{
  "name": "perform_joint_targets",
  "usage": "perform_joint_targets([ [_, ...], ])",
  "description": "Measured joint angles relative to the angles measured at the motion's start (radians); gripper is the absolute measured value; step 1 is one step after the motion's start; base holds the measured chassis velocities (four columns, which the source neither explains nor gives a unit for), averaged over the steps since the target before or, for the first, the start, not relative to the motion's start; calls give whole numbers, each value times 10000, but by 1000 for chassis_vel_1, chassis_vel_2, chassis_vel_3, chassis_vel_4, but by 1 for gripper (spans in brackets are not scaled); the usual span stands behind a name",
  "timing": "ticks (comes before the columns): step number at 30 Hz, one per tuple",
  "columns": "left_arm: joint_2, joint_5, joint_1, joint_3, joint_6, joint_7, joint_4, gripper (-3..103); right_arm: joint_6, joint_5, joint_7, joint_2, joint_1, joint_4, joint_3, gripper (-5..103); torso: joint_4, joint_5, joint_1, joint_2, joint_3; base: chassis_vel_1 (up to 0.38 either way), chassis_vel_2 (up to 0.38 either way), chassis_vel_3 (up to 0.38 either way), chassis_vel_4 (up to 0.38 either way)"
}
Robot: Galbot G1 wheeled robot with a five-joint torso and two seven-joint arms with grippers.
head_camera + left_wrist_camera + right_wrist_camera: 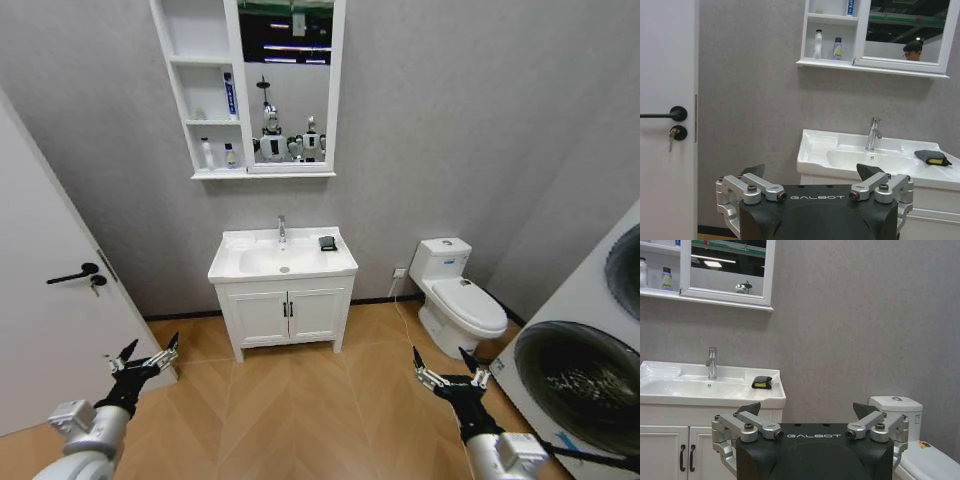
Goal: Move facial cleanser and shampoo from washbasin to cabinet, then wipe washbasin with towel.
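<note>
- White rectangular ceramic washbasin (245, 266) with oval bowl and chrome tap (281, 229) sits on a white two-door vanity with black handles (288, 313), against a grey textured wall (450, 120).
- Small dark grey-black folded towel (327, 243) lies on the washbasin top at the robot's right of the bowl, near the back corner; a yellow patch shows on it in the wrist views.
- White wall-hung cabinet (200, 120) with three open shelf compartments and a tall mirror panel (285, 80) hangs above the washbasin.
- Middle compartment holds an upright blue-and-white tube (230, 95). Bottom compartment holds a white bottle (207, 154) and a smaller bottle with dark cap (230, 156), side by side, apart.
- Rest of the washbasin top is bare white ceramic.
- Floor is light wood herringbone (300, 410). White door with black lever handle (75, 274) on the robot's left; white toilet (458, 296) on the right of the vanity; a large white drum machine (585, 370) at far right.
- Left gripper (143, 361) is held up in the air, well short of the vanity, fingers spread wide, holding nothing.
- Right gripper (446, 367) is held up in the air, well short of the toilet, fingers spread wide, holding nothing.
</note>
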Motion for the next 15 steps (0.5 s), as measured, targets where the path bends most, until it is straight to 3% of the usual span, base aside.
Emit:
perform_joint_targets([
  [15,0,0,0,0,0,0,0,100,0,0,0,0,0,0,-1,100,0,0,1,0,0,51,48,58,52],
])
